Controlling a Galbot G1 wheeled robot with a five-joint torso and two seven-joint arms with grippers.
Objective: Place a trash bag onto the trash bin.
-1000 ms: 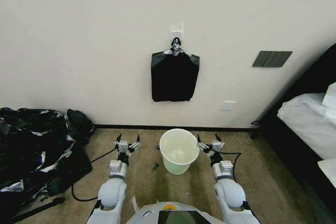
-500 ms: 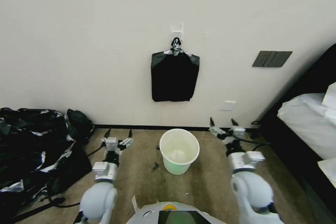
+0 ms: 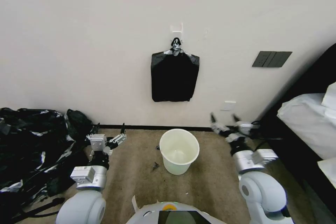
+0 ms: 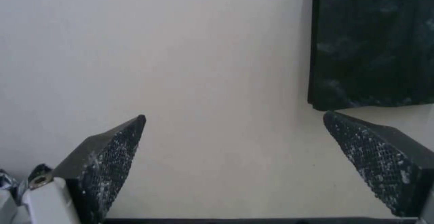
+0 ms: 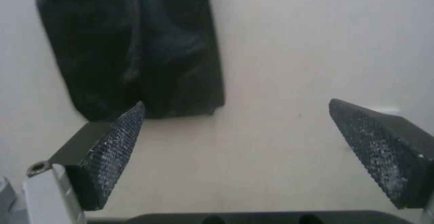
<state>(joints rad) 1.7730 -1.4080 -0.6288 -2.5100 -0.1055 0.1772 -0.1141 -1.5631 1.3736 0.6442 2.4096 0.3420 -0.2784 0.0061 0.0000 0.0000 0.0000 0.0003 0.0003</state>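
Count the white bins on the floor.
1. The trash bin stands on the carpet near the wall, below the hanging stack of black bags, between the two grippers. The heap at left could hide others.

We see a smooth white plastic trash bin [image 3: 179, 150] on matt, rough carpet [image 3: 140, 178]; a glossy black plastic bag stack [image 3: 174, 76] (metal clip on top) hangs on the matt painted wall [image 3: 87, 42].

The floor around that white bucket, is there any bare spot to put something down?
Yes. Bare carpet lies in front of the trash bin and on both sides, between it and the left gripper and right gripper. The far left is crowded by a heap of black plastic.
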